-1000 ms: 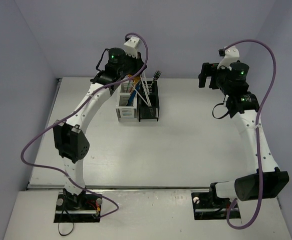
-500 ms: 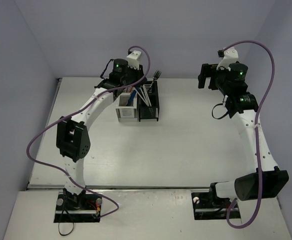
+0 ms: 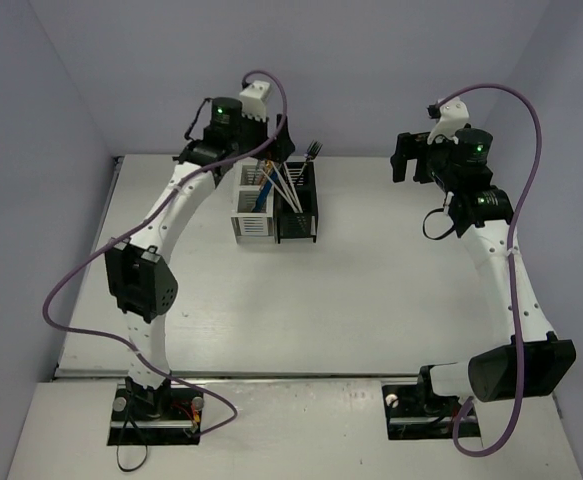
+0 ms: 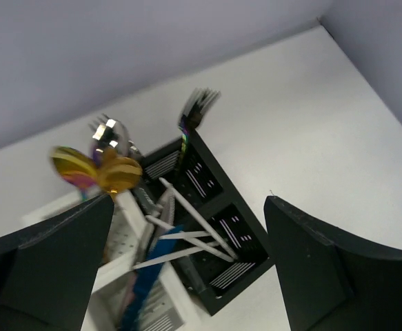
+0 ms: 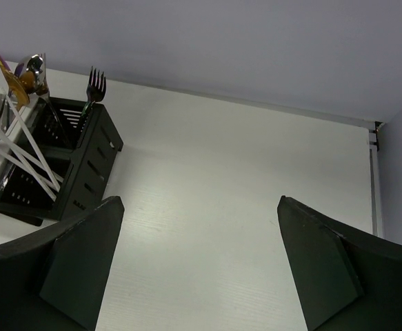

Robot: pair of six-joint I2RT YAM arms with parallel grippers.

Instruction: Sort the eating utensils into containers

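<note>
The containers stand joined at the back of the table: a white caddy (image 3: 252, 218) and a black caddy (image 3: 298, 215). Eating utensils stand inside them: a gold spoon (image 4: 111, 173), a silver spoon (image 4: 108, 131), a blue utensil (image 4: 145, 283) and white sticks (image 4: 187, 227) that cross between the two, plus a dark fork (image 4: 199, 105) in the black caddy (image 4: 214, 181). My left gripper (image 4: 189, 200) hangs open just above the caddies, holding nothing. My right gripper (image 5: 201, 200) is open and empty over bare table, to the right of the black caddy (image 5: 90, 172).
Grey walls close in the table on the left, back and right. The table's right edge (image 5: 370, 179) runs near the right gripper. Purple cables loop over both arms (image 3: 271, 95).
My left gripper was shut and low over the white caddy; it has opened and come down slightly. The right arm barely moved.
</note>
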